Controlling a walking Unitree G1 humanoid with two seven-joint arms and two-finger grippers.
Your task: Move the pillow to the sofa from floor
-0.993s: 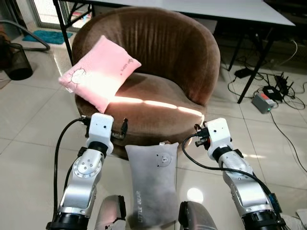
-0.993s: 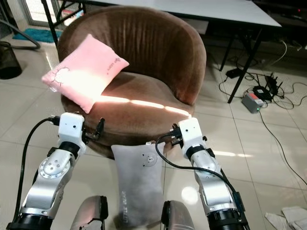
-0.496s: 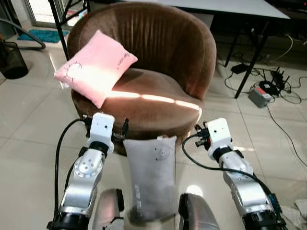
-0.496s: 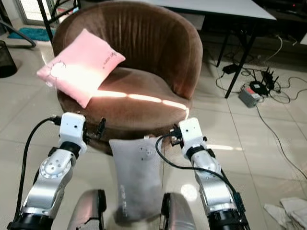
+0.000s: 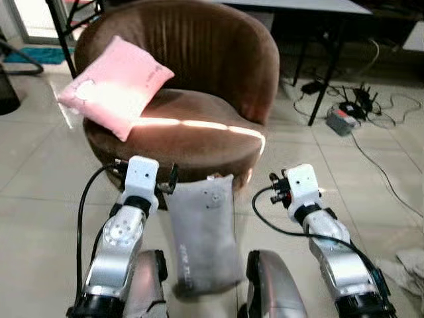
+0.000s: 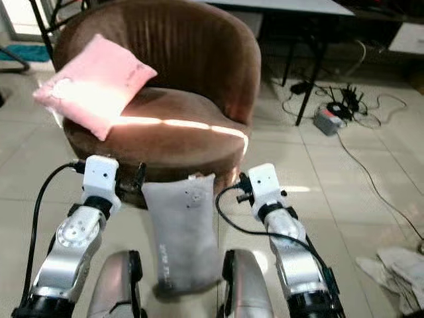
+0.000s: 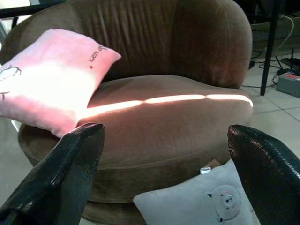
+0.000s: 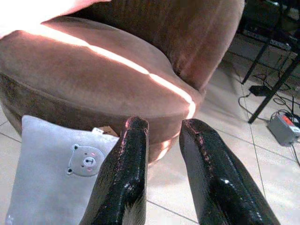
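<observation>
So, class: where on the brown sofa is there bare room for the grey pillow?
The sofa seat is bare from the pink pillow across to its right edge. Its left side is crowded by that pillow. The grey pillow lies on the floor.

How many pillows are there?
2. The pink pillow sits on the brown sofa's left side. The grey pillow lies on the floor against the sofa's front. None seem hidden.

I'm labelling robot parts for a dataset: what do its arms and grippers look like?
Both arms are silver metal with round joints, each topped by a white boxy wrist block. A black cable loops beside each arm. The left gripper and right gripper each have two long, glossy black fingers.
</observation>
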